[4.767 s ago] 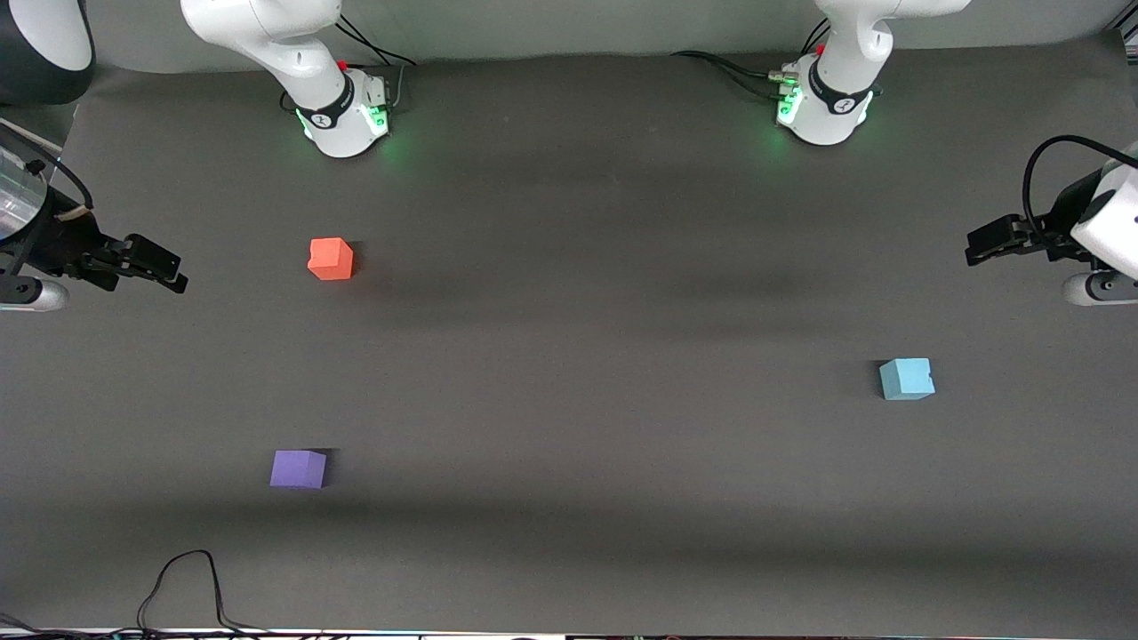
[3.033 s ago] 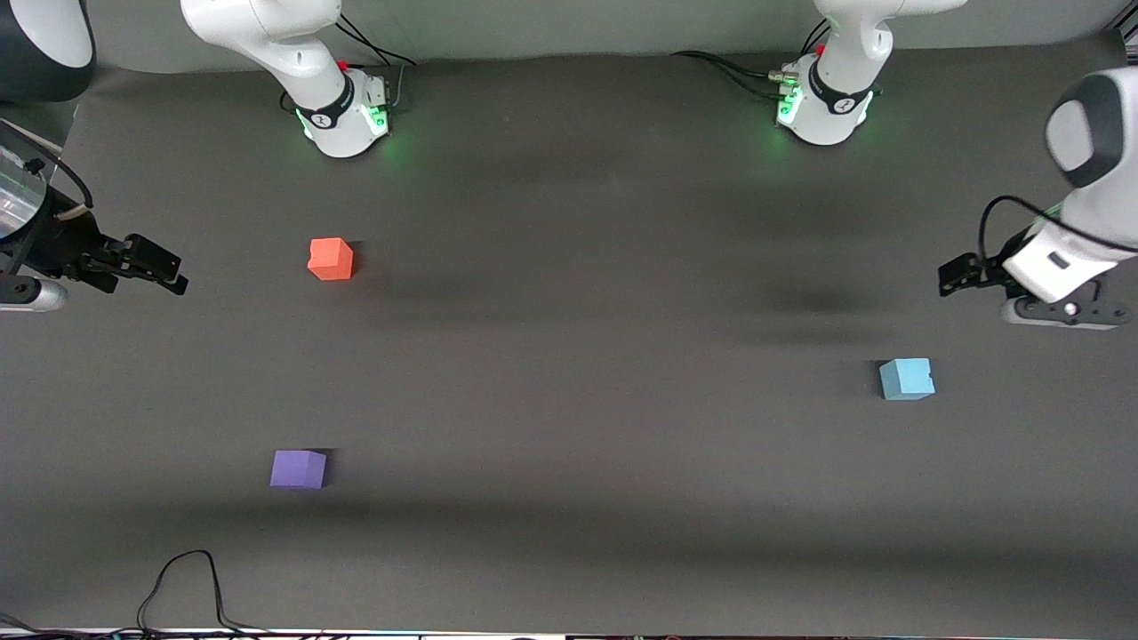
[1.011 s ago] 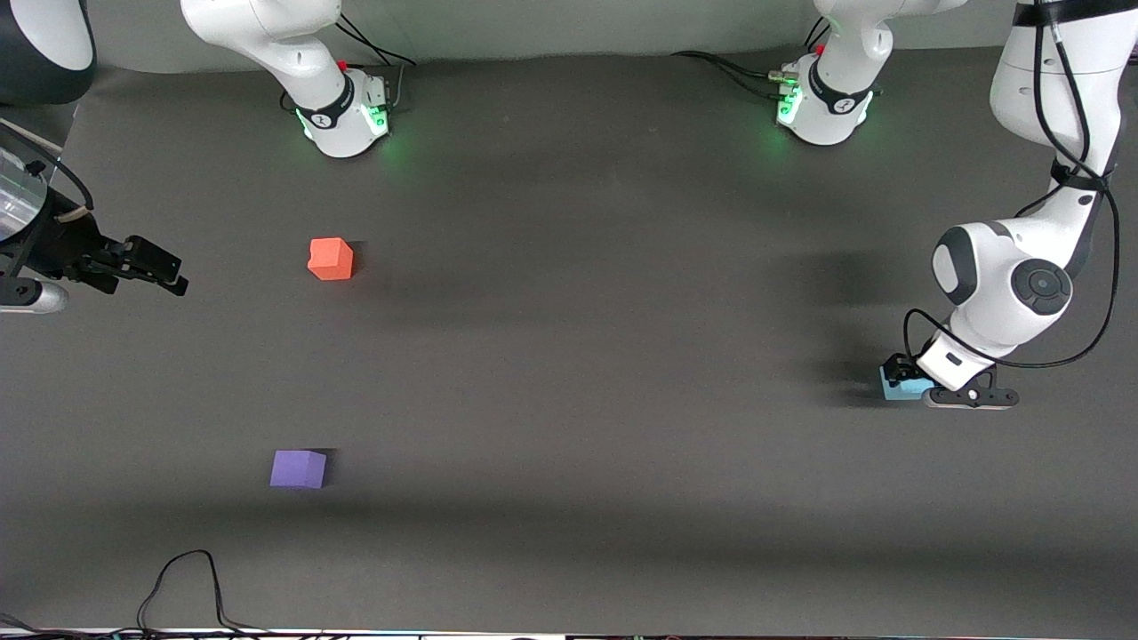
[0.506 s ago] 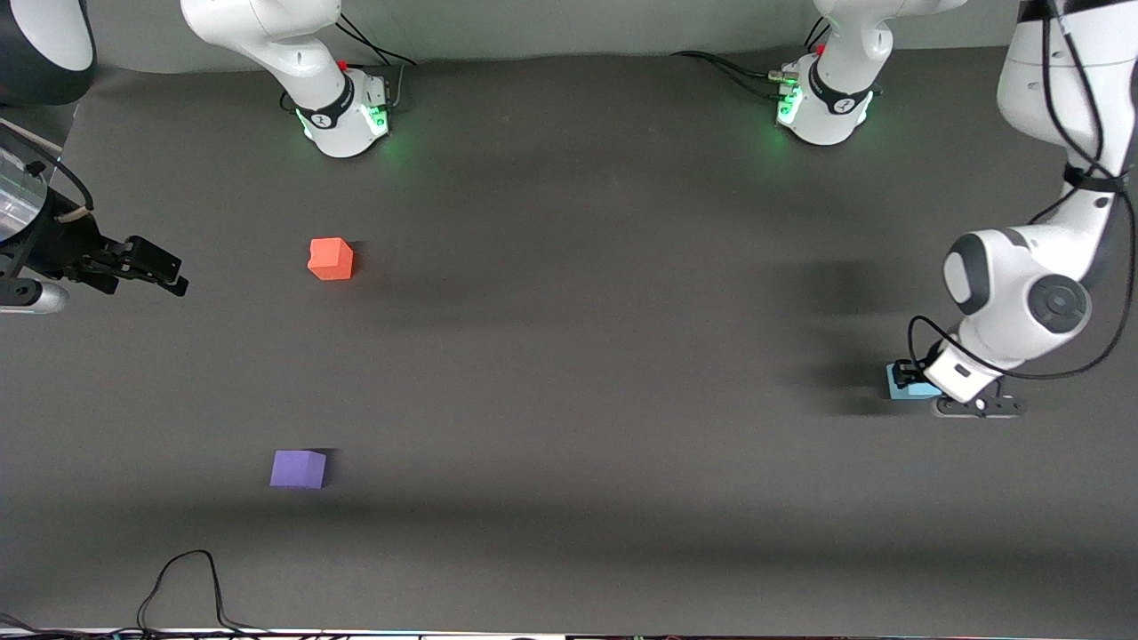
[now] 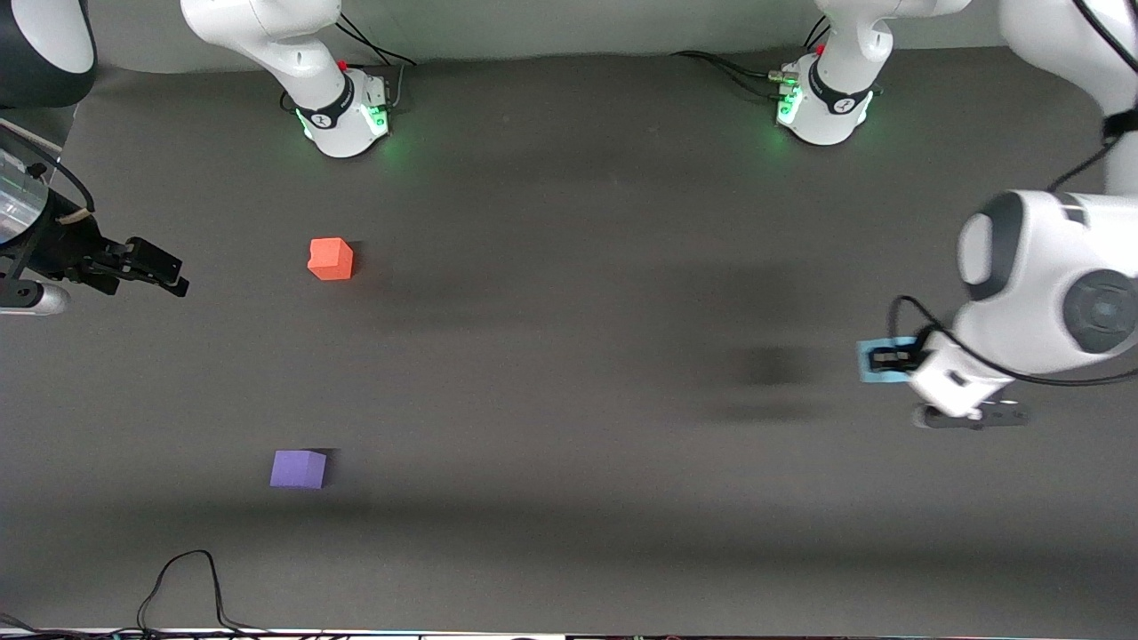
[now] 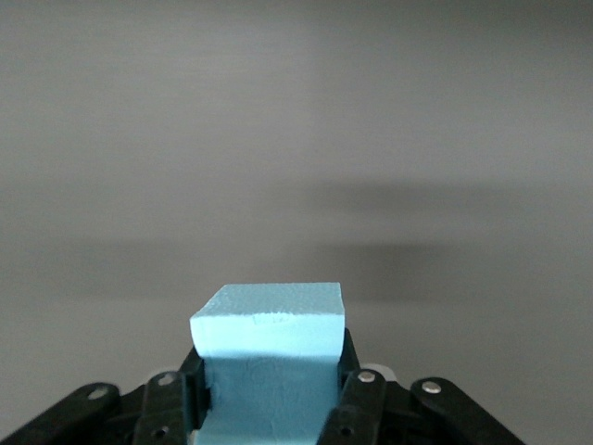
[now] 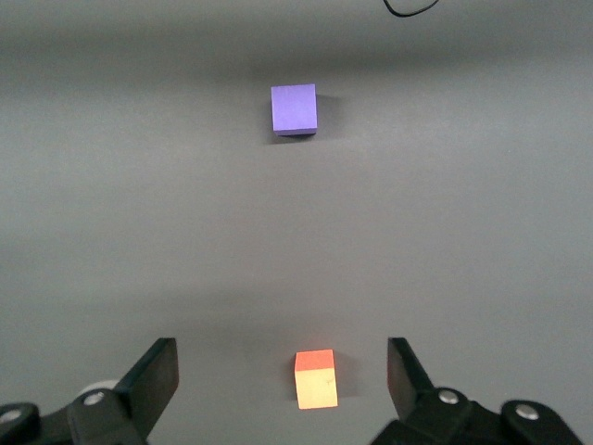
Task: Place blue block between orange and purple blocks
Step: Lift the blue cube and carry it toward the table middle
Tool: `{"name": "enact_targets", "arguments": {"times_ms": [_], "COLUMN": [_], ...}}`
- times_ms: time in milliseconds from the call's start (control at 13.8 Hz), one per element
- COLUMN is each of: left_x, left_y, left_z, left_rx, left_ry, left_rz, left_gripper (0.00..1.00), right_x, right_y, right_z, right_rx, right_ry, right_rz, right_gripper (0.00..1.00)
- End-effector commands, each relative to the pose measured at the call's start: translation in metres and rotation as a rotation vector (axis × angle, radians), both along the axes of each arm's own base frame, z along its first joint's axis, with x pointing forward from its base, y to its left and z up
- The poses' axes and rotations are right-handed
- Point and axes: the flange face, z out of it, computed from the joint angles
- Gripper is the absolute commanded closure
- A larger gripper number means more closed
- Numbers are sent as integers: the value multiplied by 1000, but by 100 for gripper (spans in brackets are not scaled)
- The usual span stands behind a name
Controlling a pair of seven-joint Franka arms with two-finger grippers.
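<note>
The light blue block (image 5: pixel 871 361) hangs well above the table at the left arm's end, and my left gripper (image 5: pixel 889 360) is shut on it. In the left wrist view the blue block (image 6: pixel 269 343) sits between the black fingers (image 6: pixel 357 394) of the left gripper (image 6: pixel 271 382). The orange block (image 5: pixel 331 259) rests toward the right arm's end. The purple block (image 5: pixel 299 468) lies nearer the front camera than the orange one. My right gripper (image 5: pixel 173 274) waits open at the right arm's end. Its wrist view shows that gripper (image 7: pixel 282 357), the orange block (image 7: pixel 315 378) and the purple block (image 7: pixel 294 108).
Both arm bases (image 5: pixel 342 116) (image 5: pixel 822 107) stand along the table edge farthest from the front camera. A black cable (image 5: pixel 182 582) loops at the edge nearest it. The dark table mat (image 5: pixel 569 356) stretches between the blocks.
My left gripper shut on the blue block and lifted it off the table, shifting it slightly toward the middle. The right arm, the orange block and the purple block have not moved.
</note>
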Motion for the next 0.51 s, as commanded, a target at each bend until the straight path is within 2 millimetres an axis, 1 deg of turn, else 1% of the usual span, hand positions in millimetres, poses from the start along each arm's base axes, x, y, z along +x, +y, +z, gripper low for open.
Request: {"name": "enact_targets", "arguments": {"times_ms": [0, 72, 144, 217, 289, 361, 433], "left_x": [-14, -24, -32, -44, -55, -70, -87], "left_y": [-111, -157, -210, -256, -291, -329, -366], "left_z": [9, -1, -2, -10, -20, -33, -60], "left_rx": [1, 11, 1, -4, -2, -4, -3], "left_ry": [-14, -7, -33, -50, -62, -85, -116], "left_rz": [92, 134, 154, 158, 165, 157, 154], "left_gripper": [50, 50, 50, 50, 50, 50, 50], "right_x": [3, 4, 5, 6, 7, 8, 8], "right_y": [0, -2, -4, -6, -6, -6, -6], "right_z": [4, 2, 1, -1, -2, -1, 3], "right_rx": [15, 14, 12, 13, 13, 12, 12], "right_ry": [-9, -5, -6, -2, -2, -3, -14], "right_rz": [-11, -14, -19, -22, -24, -24, -22], "right_gripper": [0, 0, 0, 0, 0, 0, 0]}}
